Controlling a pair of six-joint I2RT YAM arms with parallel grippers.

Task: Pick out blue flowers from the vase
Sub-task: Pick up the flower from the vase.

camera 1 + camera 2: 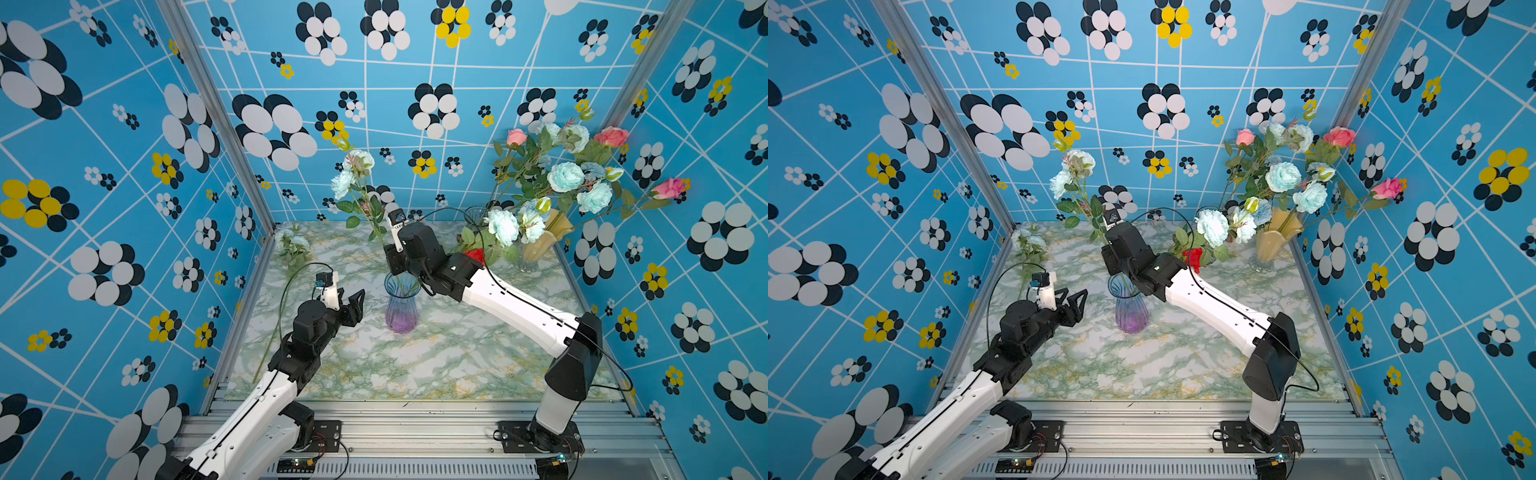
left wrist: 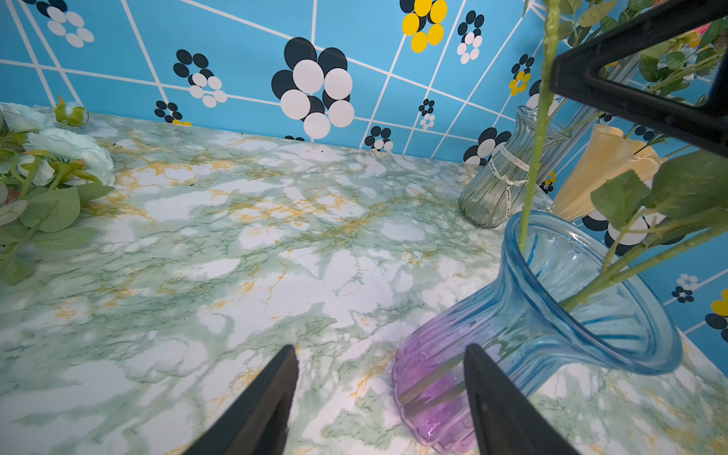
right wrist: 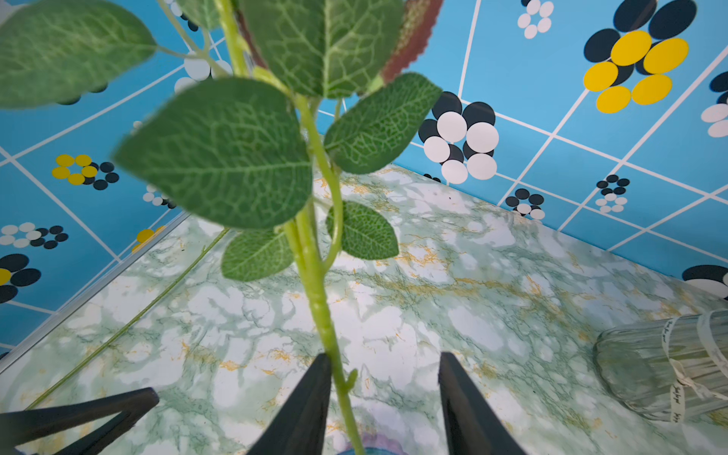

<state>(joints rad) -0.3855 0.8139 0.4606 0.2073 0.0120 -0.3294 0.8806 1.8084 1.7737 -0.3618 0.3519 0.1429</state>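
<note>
The marble table (image 1: 415, 365) is mostly bare across its near half. The blue-purple vase (image 1: 401, 305) stands mid-table, well clear of the walls, with one blue flower (image 1: 348, 176) rising from it. More blue blooms (image 1: 565, 176) crowd the yellow vase (image 1: 544, 243) in the far right corner, and a loose blue flower (image 1: 293, 245) lies far left. The left gripper (image 1: 353, 301), jaws apart, sits just left of the vase. The right wrist view shows the right gripper (image 3: 384, 356): its jaws are apart, with the stem (image 3: 321, 307) against one finger.

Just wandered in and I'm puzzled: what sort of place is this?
Likely a robot test booth, not a shop: left arm and right arm bolted to a metal rail, patterned walls boxing in a marble-look table, flowers in a yellow vase.
</note>
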